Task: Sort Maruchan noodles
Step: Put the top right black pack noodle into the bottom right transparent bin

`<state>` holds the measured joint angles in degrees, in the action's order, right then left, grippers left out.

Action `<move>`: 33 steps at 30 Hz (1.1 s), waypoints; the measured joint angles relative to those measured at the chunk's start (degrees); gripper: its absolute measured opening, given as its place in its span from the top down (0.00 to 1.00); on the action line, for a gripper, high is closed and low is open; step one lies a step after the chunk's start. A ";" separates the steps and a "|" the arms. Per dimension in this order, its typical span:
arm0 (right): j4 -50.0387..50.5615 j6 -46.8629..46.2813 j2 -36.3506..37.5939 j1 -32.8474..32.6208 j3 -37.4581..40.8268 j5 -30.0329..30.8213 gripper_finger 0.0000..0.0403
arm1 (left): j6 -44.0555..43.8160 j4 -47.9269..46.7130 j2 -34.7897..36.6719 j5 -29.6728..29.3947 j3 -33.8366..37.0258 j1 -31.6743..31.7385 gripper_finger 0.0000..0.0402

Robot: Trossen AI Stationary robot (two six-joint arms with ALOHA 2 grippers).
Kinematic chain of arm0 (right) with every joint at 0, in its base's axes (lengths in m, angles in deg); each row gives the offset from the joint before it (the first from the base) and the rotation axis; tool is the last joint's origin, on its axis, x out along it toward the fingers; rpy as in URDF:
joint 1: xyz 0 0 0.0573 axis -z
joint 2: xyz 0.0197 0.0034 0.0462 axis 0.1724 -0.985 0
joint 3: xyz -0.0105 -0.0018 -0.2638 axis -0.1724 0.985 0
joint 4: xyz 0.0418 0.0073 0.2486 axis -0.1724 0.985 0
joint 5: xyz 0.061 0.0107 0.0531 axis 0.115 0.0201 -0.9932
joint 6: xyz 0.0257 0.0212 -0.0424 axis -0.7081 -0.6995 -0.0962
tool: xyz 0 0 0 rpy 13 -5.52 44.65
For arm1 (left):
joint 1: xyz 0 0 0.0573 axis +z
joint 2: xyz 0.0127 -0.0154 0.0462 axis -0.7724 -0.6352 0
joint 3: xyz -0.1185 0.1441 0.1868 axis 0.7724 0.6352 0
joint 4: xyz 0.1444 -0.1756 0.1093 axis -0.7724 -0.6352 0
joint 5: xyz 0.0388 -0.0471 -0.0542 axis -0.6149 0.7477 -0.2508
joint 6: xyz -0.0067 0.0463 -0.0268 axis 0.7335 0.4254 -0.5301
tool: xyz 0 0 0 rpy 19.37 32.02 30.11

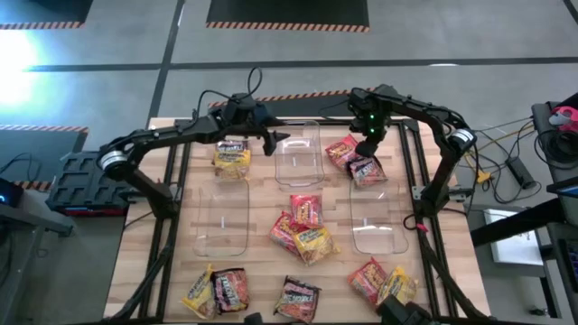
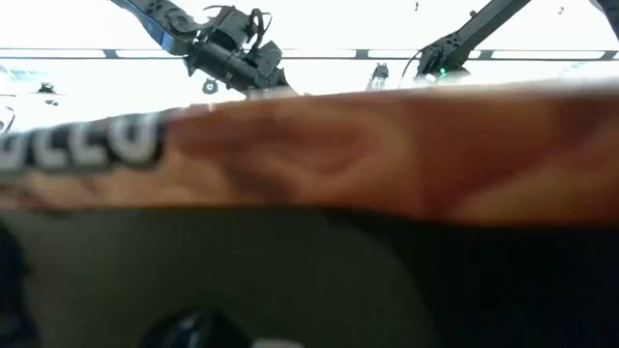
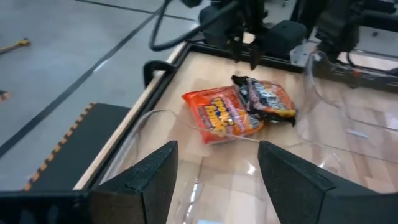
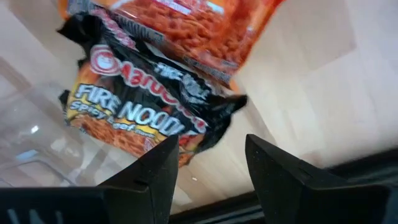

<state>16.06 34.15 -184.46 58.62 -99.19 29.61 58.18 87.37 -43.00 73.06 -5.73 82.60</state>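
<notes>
Along the near edge of the bench (image 1: pixel 172 280) lie two clusters of noodle packets: a yellow one and two dark ones (image 1: pixel 298 298) toward the near left corner, a red and a yellow (image 1: pixel 397 284) toward the near right. Mid-bench, three more packets (image 1: pixel 304 227) overlap in a heap between two clear bins (image 1: pixel 221 217). Toward the far edge, a third bin stands at the middle with the left gripper (image 1: pixel 271 143) above its left rim, fingers spread and holding nothing; a yellow packet (image 1: pixel 232 158) lies just beside it. The right gripper (image 1: pixel 366 149) hangs close over a red packet (image 3: pixel 217 115) and a dark packet (image 4: pixel 134 102) that overlaps it, on the bench just beyond the far end of the right-hand bin; its fingers stand apart, clear of both. These packets look light, crinkly and slick, with a brittle block inside, so a gentle pinch across one free edge or corner seems safer than squeezing the middle, and overlapped ones may drag each other
</notes>
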 joint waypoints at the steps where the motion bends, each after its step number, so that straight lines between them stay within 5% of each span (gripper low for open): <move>1: -0.32 0.50 0.00 0.07 0.23 -0.59 0.56 | 0.11 -0.03 -0.70 0.74 -0.51 0.00 0.49; 14: -4.22 1.27 -1.73 4.27 3.65 -1.14 0.47 | 0.60 -3.59 -9.96 5.31 -8.94 0.00 0.49; 33: -11.81 4.14 -1.77 5.75 12.13 -4.76 0.36 | 1.83 -4.95 -7.91 5.59 -9.69 0.00 0.49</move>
<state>4.25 38.29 -186.23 64.37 -87.07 24.85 60.02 82.42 -50.91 78.65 -15.42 82.60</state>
